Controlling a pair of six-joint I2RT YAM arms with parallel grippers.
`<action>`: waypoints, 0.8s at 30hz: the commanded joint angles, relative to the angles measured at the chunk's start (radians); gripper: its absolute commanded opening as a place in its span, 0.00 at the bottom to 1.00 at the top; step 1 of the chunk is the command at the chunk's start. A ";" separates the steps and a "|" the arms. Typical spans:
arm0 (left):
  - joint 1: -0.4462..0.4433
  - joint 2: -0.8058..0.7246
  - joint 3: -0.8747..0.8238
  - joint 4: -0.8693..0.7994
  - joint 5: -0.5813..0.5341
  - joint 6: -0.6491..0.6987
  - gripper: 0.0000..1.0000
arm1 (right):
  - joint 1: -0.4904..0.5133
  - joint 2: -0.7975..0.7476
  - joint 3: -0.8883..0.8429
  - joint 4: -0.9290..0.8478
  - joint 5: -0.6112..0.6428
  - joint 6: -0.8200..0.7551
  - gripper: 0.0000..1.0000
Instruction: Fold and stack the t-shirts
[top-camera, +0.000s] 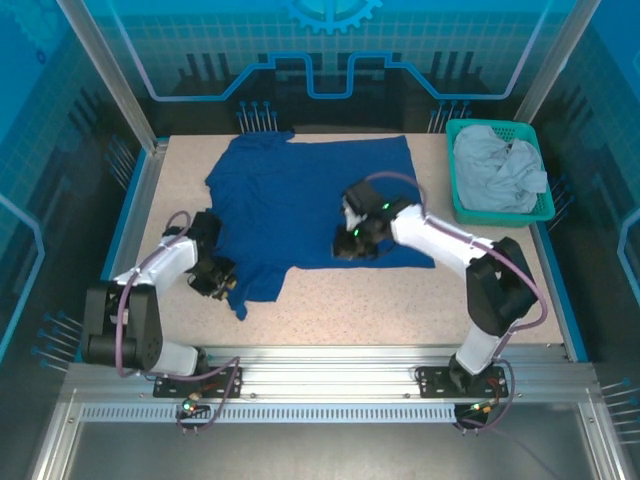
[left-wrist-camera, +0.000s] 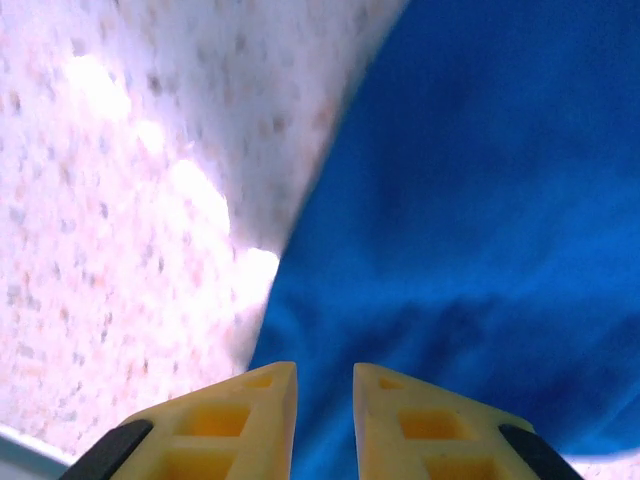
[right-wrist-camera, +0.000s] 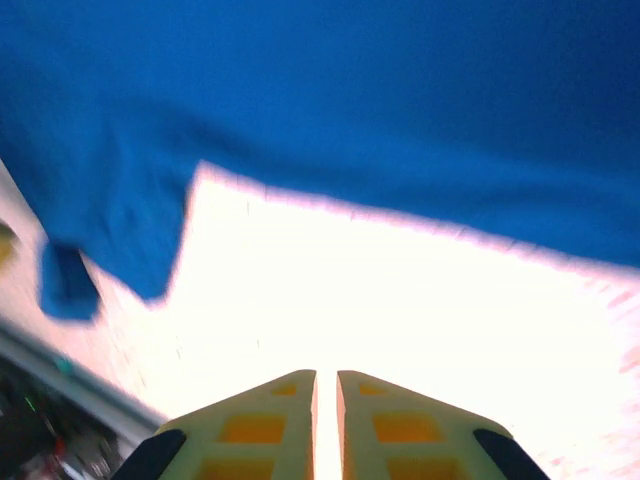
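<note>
Top view: blue t-shirt (top-camera: 300, 200) lay spread on the table (top-camera: 400, 310); grey t-shirt (top-camera: 495, 170) sat bunched in the teal basket (top-camera: 500, 217). Left gripper (top-camera: 218, 278) was at the blue shirt's near-left corner, right gripper (top-camera: 350, 245) at its near edge. Left wrist: fingers (left-wrist-camera: 250, 420) slightly parted, empty, over blue cloth. Right wrist: fingers (right-wrist-camera: 270, 420) pressed nearly together, holding nothing, over bare table

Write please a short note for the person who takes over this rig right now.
Left gripper: fingers slightly apart at the near left edge of the blue t-shirt; grip unclear.
Right gripper: nearly shut, nothing seen between the fingers, at the shirt's near edge.
Blue t-shirt: spread out on the table, unfolded.
Grey t-shirt: crumpled in the teal basket.
Done: no fold yet.
Left: fold both, stack them.
</note>
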 joint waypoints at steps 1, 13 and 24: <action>-0.164 -0.119 0.066 -0.052 0.015 -0.064 0.24 | -0.007 -0.116 -0.107 0.067 0.013 0.036 0.13; -0.482 0.065 0.112 -0.021 -0.150 0.187 0.47 | -0.197 -0.423 -0.275 0.023 -0.009 0.040 0.24; -0.521 0.232 0.137 0.109 -0.133 0.287 0.40 | -0.270 -0.552 -0.344 -0.033 -0.025 0.048 0.25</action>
